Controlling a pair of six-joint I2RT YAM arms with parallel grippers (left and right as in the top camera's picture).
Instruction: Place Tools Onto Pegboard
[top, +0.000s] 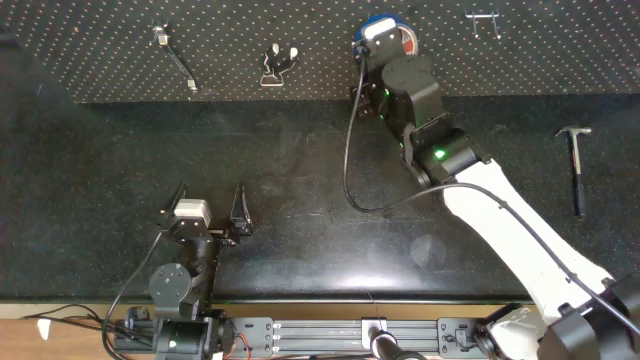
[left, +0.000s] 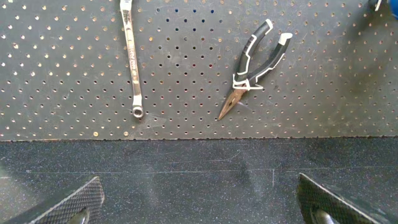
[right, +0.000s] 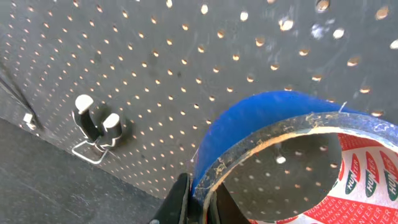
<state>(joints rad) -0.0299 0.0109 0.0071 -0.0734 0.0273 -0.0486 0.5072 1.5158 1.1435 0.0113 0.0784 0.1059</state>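
Already hung on the black perforated pegboard (top: 100, 60): a long silver combination wrench (left: 132, 56) toward the left, and just to its right a pair of needle-nose pliers with black-and-white handles (left: 255, 62), nose pointing down. Two tools done, by that count. Farther right along the board, up against or very near its face, a blue roll of tape with a red-and-white inner face (right: 280, 124), gripped in the right tool (right: 198, 202). Narrow there, pinched on the rim of the roll. Hard to say from the wrist view whether a peg has passed through the ring; possibly just short of seating, so best treated as placing in hand rather than finished. High over the black worktop (top: 300, 200) and close to its own base, well apart from the board: the left tool (top: 210, 205), spread wide, holding nothing, facing the wrench and pliers. Left to do, on this showing: releasing the roll once hung, then fetching the hammer with a dark handle and metal head (top: 575, 170), lying flat on the worktop at the far right, apart from both arms. At the board's upper right, a bare wire hook (top: 483, 22), likely the spot meant for that hammer. Roughly the third item of four, then.
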